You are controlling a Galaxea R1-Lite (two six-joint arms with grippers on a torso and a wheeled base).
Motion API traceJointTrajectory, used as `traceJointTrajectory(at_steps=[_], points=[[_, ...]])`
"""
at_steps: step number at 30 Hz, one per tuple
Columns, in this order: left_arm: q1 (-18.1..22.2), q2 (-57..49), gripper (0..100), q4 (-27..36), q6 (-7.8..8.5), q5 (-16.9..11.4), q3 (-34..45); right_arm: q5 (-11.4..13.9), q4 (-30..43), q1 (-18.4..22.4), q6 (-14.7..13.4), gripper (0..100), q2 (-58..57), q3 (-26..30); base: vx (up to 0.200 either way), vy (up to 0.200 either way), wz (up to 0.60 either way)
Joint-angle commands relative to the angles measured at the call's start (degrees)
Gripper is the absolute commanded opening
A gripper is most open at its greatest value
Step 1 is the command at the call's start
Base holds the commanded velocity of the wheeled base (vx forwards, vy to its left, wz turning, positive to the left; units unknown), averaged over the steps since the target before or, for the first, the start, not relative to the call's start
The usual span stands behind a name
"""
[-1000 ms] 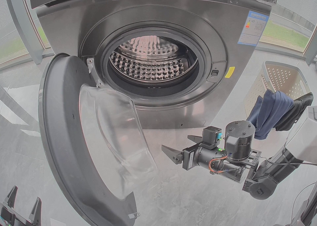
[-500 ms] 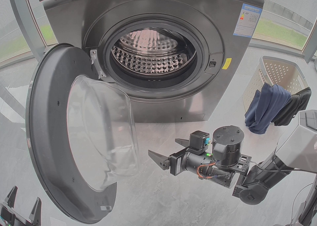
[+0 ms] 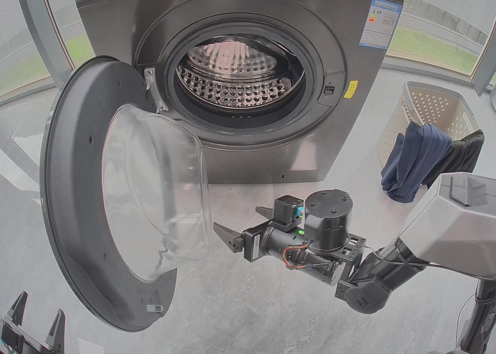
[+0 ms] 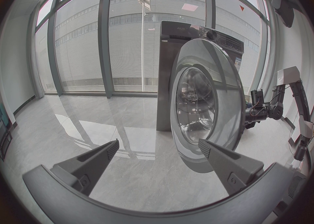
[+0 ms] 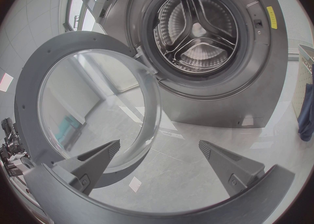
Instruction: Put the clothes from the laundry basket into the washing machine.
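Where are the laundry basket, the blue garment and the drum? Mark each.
laundry basket [image 3: 439, 109], head view, perforated inner wall.
blue garment [image 3: 413, 161], head view, fold hanging over the rim.
drum [image 5: 196, 30], right wrist view, back wall's centre.

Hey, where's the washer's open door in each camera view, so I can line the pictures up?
Head view: the door hangs open on the left, its inner glass bowl facing the drum side.
Left wrist view: the door shows its outer face, covering the machine's front.
Right wrist view: the door shows its inner side, hinged beside the drum opening.
Shared landmark: the washing machine body.
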State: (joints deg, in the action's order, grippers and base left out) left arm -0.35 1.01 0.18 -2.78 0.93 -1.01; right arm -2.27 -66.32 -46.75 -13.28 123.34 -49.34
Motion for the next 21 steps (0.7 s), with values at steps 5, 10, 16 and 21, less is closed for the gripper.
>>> traceJointTrajectory(at_steps=[5,10,16,21], points=[[0.0,-1.01,100,-0.01,-0.03,0.04,0.92,-0.02,0.14,-3.79,0.09,100,4.89,-5.51,0.0,0.0,0.0],[0.0,-1.01,100,-0.01,-0.03,0.04,0.92,0.07,0.14,-3.79,0.09,100,4.98,-7.44,0.0,0.0,0.0],[0.0,-1.01,100,-0.01,-0.03,0.04,0.92,0.07,2.07,-3.7,0.0,100,6.65,-11.92,0.0,0.0,0.0],[0.0,-1.01,100,-0.01,-0.03,0.04,0.92,-0.02,5.5,-4.49,0.0,100,10.51,-18.6,0.0,0.0,0.0]])
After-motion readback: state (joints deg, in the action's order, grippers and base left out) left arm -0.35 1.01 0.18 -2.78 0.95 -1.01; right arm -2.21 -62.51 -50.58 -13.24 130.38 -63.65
